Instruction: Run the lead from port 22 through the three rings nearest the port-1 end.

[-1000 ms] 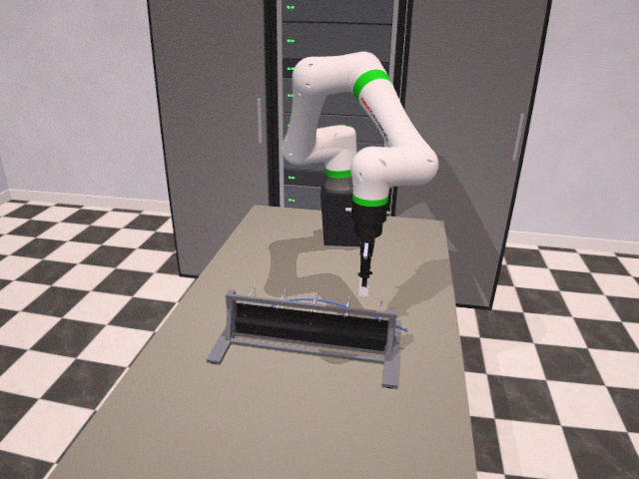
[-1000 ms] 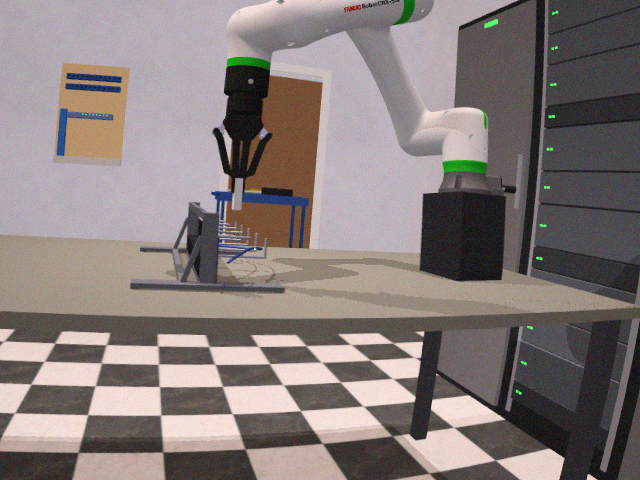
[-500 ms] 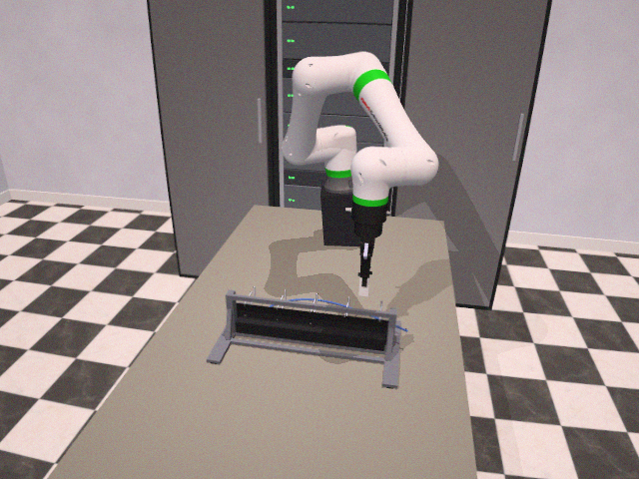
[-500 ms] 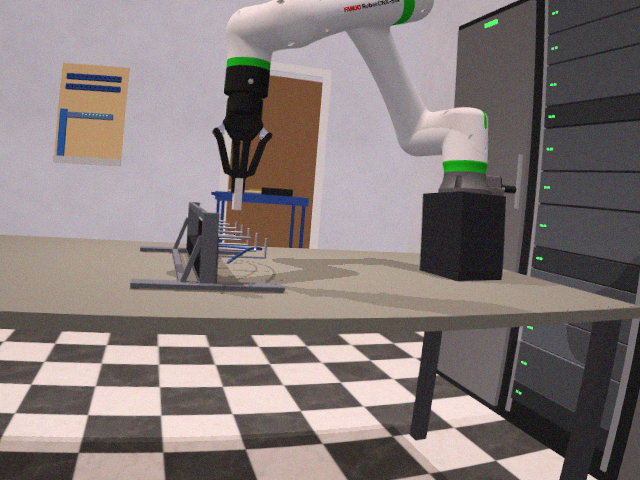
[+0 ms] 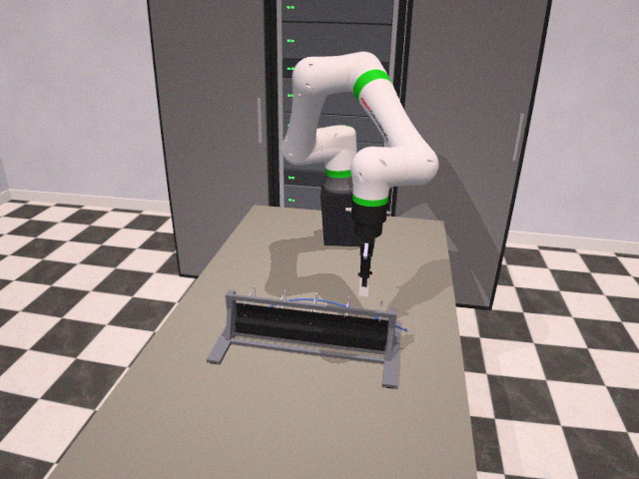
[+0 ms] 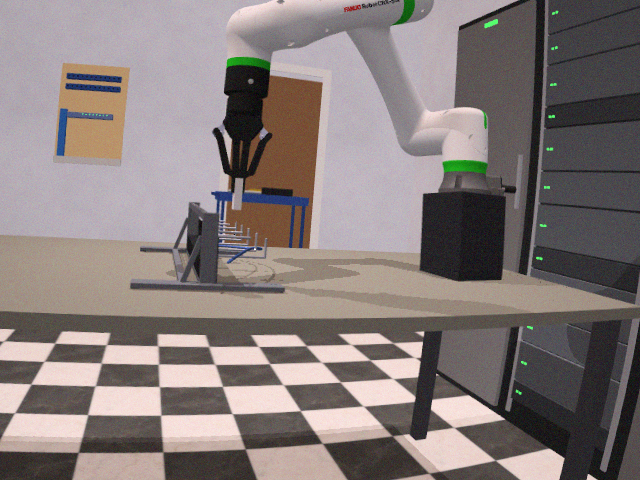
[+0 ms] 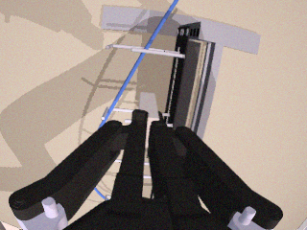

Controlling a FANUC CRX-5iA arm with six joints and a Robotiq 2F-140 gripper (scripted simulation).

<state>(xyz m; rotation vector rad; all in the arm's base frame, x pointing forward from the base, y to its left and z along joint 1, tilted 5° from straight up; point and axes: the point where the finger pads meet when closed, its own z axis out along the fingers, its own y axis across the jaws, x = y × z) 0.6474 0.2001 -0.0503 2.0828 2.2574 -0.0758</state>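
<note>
Fingers: my gripper (image 5: 363, 288) (image 6: 237, 201) (image 7: 146, 104) is narrow, tips together, nothing between them. They hang above the ring side of the rack (image 5: 390, 340) (image 6: 209, 248) (image 7: 240, 40), apart from it.
Lead: the blue lead (image 5: 332, 301) (image 6: 240, 253) (image 7: 128, 80) runs slantwise along the front of the patch panel (image 5: 310, 324) (image 7: 175, 96), and its free end sticks out past the port-1 end. I cannot tell which of the 3 wanted rings (image 5: 347, 301) (image 6: 265, 248) (image 7: 158, 51) it passes through, or whether it only crosses above some.
Likely job now: I judge this is a check or a press with shut tips, not a grasp.
Ring risk: if I come down off the line of a gap, I could strike a prong and shift or tip the unfastened rack.
Lead risk: pushing at 1 ring could lift the lead out of its neighbour, because a stiff bend springs back.
Free-end risk: a sideways drag could pull that end out of the ring nearest port 1, and further pulling could draw it towards the edge of the table (image 5: 289, 422) (image 6: 77, 279) (image 7: 269, 96).
Letting-go risk: if my tips prop the lead up, it may sink once I leave.
</note>
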